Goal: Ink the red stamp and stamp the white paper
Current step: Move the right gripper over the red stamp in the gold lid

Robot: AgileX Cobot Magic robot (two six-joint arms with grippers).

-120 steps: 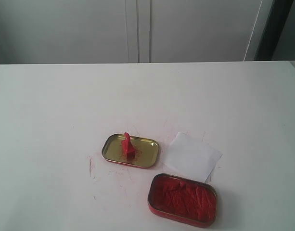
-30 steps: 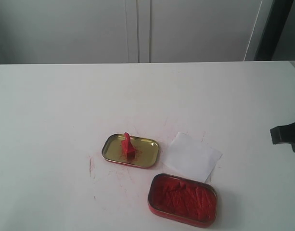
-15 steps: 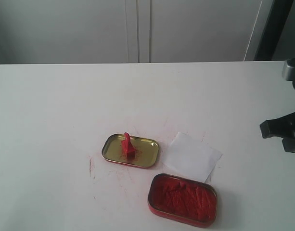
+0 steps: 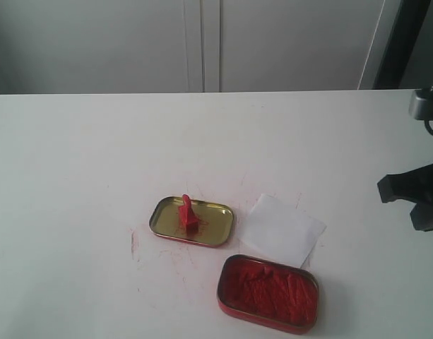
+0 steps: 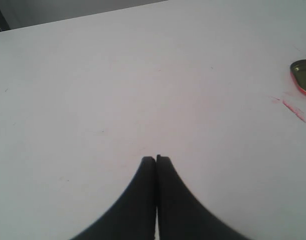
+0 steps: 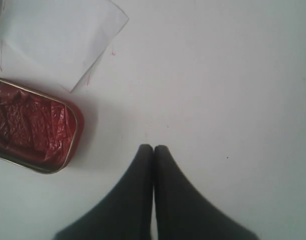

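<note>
The red stamp (image 4: 186, 214) stands upright in a shallow gold tin lid (image 4: 216, 224) near the table's middle. The white paper (image 4: 281, 229) lies just right of the lid, and the red ink tin (image 4: 268, 293) sits in front of it. In the right wrist view the white paper (image 6: 58, 35) and the ink tin (image 6: 28, 127) show beside my right gripper (image 6: 153, 148), which is shut and empty over bare table. The right gripper (image 4: 414, 194) enters at the exterior view's right edge. My left gripper (image 5: 155, 159) is shut and empty; it is out of the exterior view.
Red ink smears (image 4: 134, 244) mark the white tabletop left of the lid. The lid's edge (image 5: 303, 76) and smears (image 5: 292, 106) show at the side of the left wrist view. A grey cabinet wall (image 4: 202, 42) stands behind the table.
The right arm has come in from the right edge and moved slightly further left over the last second. The stamp, paper and tins have not moved.
</note>
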